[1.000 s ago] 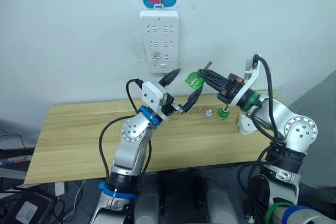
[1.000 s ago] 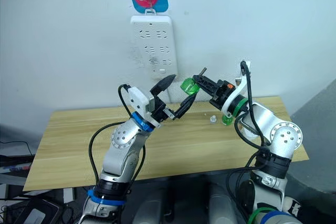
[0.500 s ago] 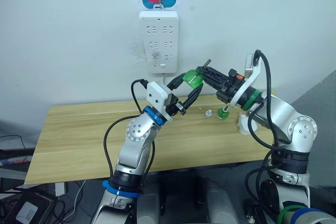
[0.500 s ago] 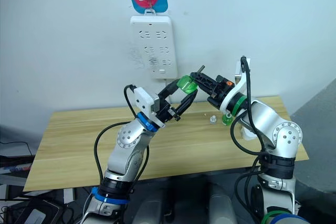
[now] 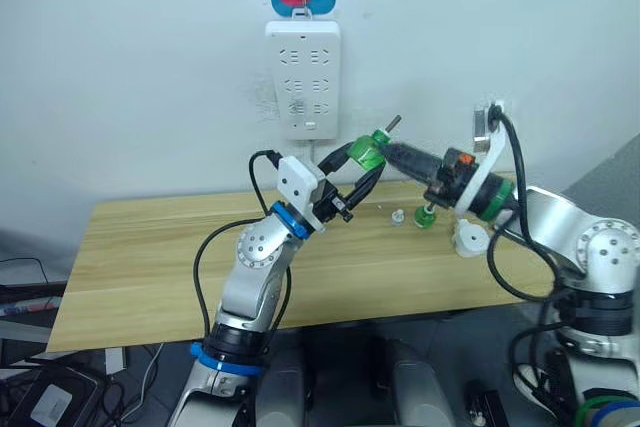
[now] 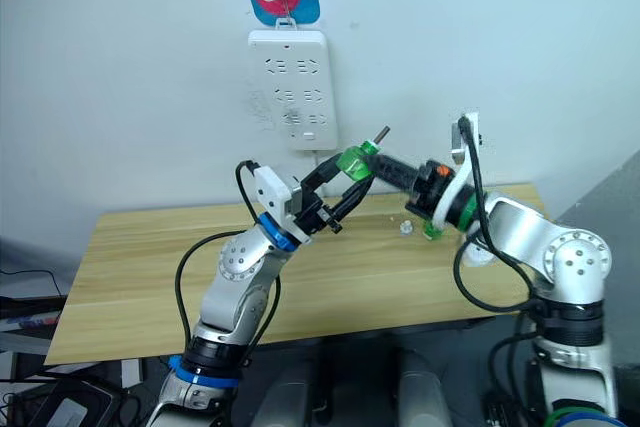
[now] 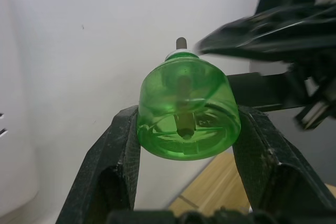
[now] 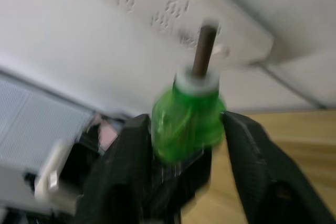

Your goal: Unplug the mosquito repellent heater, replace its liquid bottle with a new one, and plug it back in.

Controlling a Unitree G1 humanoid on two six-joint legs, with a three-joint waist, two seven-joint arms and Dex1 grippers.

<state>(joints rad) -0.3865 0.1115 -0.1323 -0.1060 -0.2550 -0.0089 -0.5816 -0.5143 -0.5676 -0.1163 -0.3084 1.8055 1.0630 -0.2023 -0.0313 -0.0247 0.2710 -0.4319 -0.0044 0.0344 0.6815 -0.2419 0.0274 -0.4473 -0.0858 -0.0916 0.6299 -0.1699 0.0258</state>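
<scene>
While both grippers meet mid-air above table (image 5: pixel 150 247), green bottle (image 5: pixel 367 153) sits between my left gripper (image 5: pixel 352 169) fingers, clamped at base. Wick axis points 1 o'clock. Right gripper (image 5: pixel 392 155) flanks bottle, grip uncertain. Heater (image 5: pixel 468 238) at 4 o'clock, on table.

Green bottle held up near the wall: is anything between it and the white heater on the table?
The right gripper and its arm stretch across that path, above the heater. A second bottle and a white cap sit beside the heater, not on it. The left gripper clamps the green bottle.
</scene>
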